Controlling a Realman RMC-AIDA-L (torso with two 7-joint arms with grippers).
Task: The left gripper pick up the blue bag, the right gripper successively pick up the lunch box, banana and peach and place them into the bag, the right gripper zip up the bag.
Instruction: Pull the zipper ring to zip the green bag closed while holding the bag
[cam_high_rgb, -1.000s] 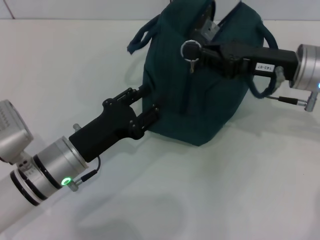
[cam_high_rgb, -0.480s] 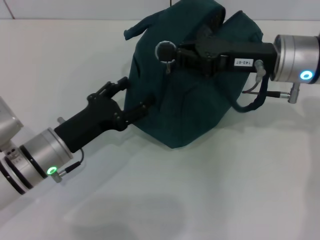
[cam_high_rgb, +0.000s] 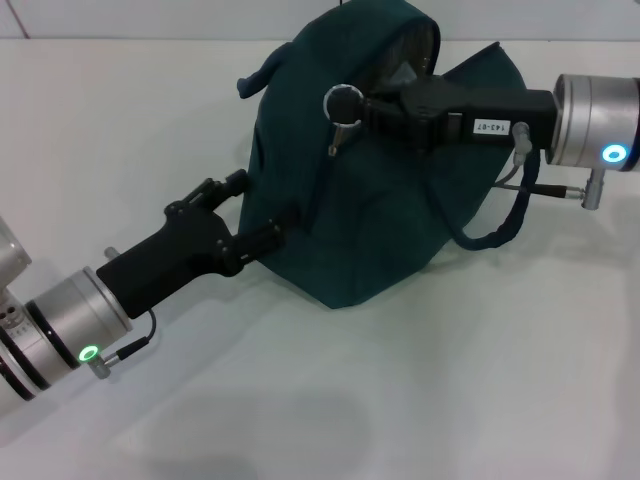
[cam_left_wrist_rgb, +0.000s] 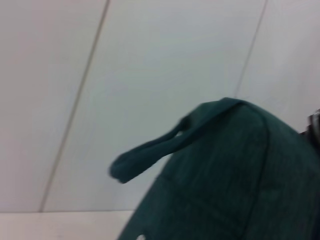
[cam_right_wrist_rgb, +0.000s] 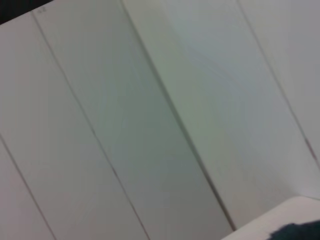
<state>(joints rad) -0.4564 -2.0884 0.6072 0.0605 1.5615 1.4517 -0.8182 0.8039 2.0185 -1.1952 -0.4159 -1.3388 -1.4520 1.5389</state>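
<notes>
The blue bag stands tilted at the back middle of the white table; its top gapes and shows grey lining. My left gripper reaches in from the lower left, its fingers open at the bag's left side edge. My right gripper comes in from the right along the bag's top, shut on a silver ring with a small metal zipper tab hanging from it. The left wrist view shows the bag and one handle strap. Lunch box, banana and peach are out of view.
A handle strap sticks out at the bag's upper left, and another strap loops down under my right arm. The right wrist view shows wall panels and a corner of the bag.
The bag has shifted left and tilted further. My left arm drew back toward the lower left with it. My right gripper with the ring moved left along the bag's top, then slightly back right.
</notes>
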